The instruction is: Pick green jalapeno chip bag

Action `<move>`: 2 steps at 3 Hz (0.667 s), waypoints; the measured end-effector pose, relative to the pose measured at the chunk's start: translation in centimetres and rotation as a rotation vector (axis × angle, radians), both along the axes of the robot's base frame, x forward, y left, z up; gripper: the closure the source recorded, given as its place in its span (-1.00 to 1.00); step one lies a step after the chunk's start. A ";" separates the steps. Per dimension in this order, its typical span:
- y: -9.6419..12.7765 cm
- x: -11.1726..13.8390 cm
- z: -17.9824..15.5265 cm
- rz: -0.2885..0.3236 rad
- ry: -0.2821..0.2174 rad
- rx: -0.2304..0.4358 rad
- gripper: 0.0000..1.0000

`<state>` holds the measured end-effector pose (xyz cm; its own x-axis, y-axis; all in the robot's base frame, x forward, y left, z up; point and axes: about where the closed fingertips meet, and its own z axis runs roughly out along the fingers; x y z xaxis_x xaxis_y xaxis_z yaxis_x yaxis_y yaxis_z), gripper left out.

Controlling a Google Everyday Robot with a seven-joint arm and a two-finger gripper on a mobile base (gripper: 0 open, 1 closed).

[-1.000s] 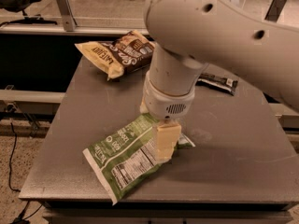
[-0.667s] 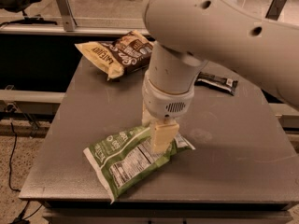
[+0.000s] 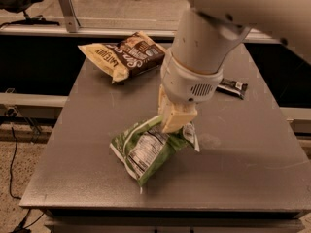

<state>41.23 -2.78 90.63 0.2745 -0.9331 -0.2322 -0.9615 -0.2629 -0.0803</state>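
Observation:
The green jalapeno chip bag [image 3: 146, 152], crinkly green with a white nutrition-label panel, is near the front middle of the grey table [image 3: 248, 154]. My gripper [image 3: 174, 123] comes down from the large white arm onto the bag's upper right end. Its cream fingers [image 3: 176, 116] are shut on that end. The bag is bunched up and tilted, with its gripped end raised and its lower left end still on the table.
A cream-and-brown chip bag [image 3: 124, 55] lies at the back left of the table. A small dark candy bar [image 3: 232, 86] lies at the back right, partly behind the arm. A metal rail [image 3: 68, 6] runs behind the table.
The gripper has closed on the bag's upper right end. The bag, which lay flat, is now crumpled and tipped up at that end.

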 end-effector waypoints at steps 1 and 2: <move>-0.6 0.1 2.5 -0.009 -0.002 0.044 1.00; -1.2 0.2 5.2 -0.016 0.013 0.097 1.00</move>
<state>41.43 -4.00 95.82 0.2558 -0.9103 -0.3255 -0.9667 -0.2389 -0.0918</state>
